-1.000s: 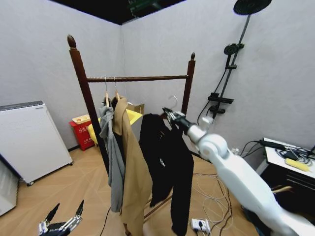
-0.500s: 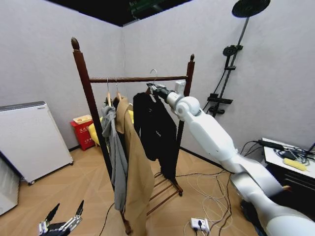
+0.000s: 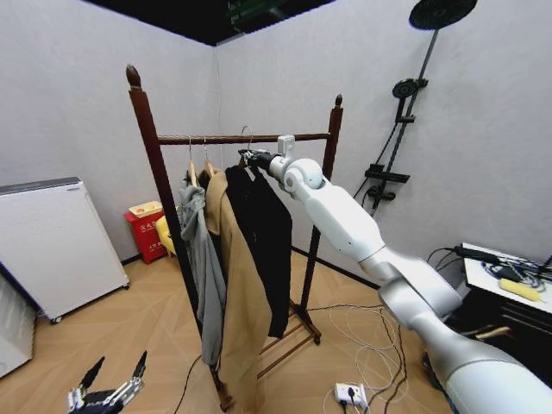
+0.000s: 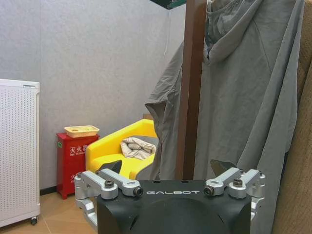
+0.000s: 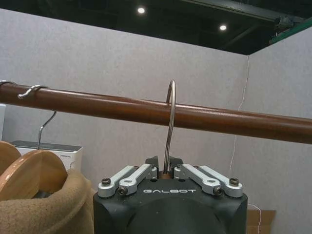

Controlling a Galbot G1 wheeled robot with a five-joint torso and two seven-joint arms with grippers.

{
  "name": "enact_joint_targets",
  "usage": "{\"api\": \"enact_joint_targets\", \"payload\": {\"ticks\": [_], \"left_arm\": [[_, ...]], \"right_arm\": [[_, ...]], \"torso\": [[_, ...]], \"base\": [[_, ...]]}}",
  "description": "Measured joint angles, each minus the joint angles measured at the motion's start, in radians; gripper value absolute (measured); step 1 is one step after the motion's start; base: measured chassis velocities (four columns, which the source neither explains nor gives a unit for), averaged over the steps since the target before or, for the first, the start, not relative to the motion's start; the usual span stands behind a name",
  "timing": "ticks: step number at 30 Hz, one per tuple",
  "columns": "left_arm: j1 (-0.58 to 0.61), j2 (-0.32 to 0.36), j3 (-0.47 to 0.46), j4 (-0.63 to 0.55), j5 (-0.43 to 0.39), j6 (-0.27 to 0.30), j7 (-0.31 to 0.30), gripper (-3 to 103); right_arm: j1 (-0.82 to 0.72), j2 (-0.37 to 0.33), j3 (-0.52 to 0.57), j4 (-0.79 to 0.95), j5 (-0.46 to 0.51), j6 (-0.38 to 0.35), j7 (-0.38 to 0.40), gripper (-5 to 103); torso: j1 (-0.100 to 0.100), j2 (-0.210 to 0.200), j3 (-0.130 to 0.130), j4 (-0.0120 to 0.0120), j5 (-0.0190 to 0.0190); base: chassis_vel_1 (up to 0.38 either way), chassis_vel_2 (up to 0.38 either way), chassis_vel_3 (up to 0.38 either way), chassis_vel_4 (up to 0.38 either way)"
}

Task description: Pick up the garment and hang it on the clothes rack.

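Note:
The garment (image 3: 264, 226), a black jacket, hangs from its hanger under the clothes rack's bar (image 3: 226, 138), just right of a tan coat (image 3: 238, 297). My right gripper (image 3: 251, 159) is up at the bar, shut on the neck of the hanger's hook. In the right wrist view the metal hook (image 5: 170, 109) rises from the right gripper (image 5: 165, 171) and curves over the top of the clothes rack's bar (image 5: 97, 107). My left gripper (image 3: 109, 392) hangs low near the floor, open and holding nothing; the left wrist view shows the left gripper (image 4: 165, 168) facing the rack's left post (image 4: 194, 87).
A grey hooded jacket (image 3: 203, 276) hangs leftmost on the bar. A white unit (image 3: 53, 246) stands at left, a red box (image 3: 142, 229) and a yellow chair (image 4: 122, 152) behind the rack. A shower stand (image 3: 407, 95), floor cables with a power strip (image 3: 349, 395) and a desk (image 3: 509, 269) are at right.
My right arm has carried the black garment up and left to the bar, close beside the tan coat. The left gripper has stayed low and open.

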Motion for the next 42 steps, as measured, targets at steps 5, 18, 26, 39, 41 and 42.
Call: {"api": "enact_joint_targets", "payload": {"ticks": [5, 18, 26, 39, 41, 42], "left_arm": [[0.000, 0.000, 0.000, 0.000, 0.000, 0.000, 0.000, 100], [0.000, 0.000, 0.000, 0.000, 0.000, 0.000, 0.000, 100], [0.000, 0.000, 0.000, 0.000, 0.000, 0.000, 0.000, 100], [0.000, 0.000, 0.000, 0.000, 0.000, 0.000, 0.000, 100], [0.000, 0.000, 0.000, 0.000, 0.000, 0.000, 0.000, 100], [0.000, 0.000, 0.000, 0.000, 0.000, 0.000, 0.001, 100]], "right_arm": [[0.011, 0.017, -0.015, -0.053, -0.005, 0.019, -0.009, 10], [-0.001, 0.022, -0.006, -0.034, 0.005, 0.022, -0.026, 15], [-0.116, -0.093, 0.036, 0.219, 0.025, 0.147, 0.102, 48], [-0.932, -0.578, 0.659, 0.978, -0.045, 0.135, 0.419, 96], [-1.075, -0.576, 0.759, 1.047, -0.061, 0.131, 0.428, 99], [-1.214, -0.555, 0.869, 1.109, -0.087, 0.134, 0.429, 100]], "torso": [[0.000, 0.000, 0.000, 0.0001, -0.0001], [0.000, 0.000, 0.000, 0.0001, -0.0002], [0.000, 0.000, 0.000, 0.0007, -0.0002], [0.000, 0.000, 0.000, -0.0004, 0.0007], [0.000, 0.000, 0.000, -0.0003, 0.0001], [0.000, 0.000, 0.000, 0.0000, 0.0004]], "base": [[0.000, 0.000, 0.000, 0.000], [0.000, 0.000, 0.000, 0.000], [0.000, 0.000, 0.000, 0.000], [0.000, 0.000, 0.000, 0.000], [0.000, 0.000, 0.000, 0.000], [0.000, 0.000, 0.000, 0.000]]}}
